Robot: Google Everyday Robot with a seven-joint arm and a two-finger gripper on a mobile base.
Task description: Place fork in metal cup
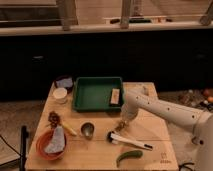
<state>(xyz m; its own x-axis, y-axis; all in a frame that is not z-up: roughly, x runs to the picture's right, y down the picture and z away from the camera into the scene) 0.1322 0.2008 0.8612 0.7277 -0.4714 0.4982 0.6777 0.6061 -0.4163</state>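
The metal cup (87,130) is a small grey steel cup with a dark inside, standing upright on the wooden table (150,125) in front of the green tray (80,95). My gripper (121,125) hangs low over the table, right of the cup and about a cup's width or two away from it. A small dark brown shape shows at the gripper's tip. I cannot tell whether it is the fork, and no fork shows clearly elsewhere. The white arm (165,111) reaches in from the right.
A white-handled tool with a black head (131,142) lies just in front of the gripper. A green pepper (129,156) lies near the front edge. An orange-red bowl (42,150) holding a cloth, a white bowl (60,95) and a dark bowl (64,81) stand at the left. A wooden block (115,96) sits in the tray.
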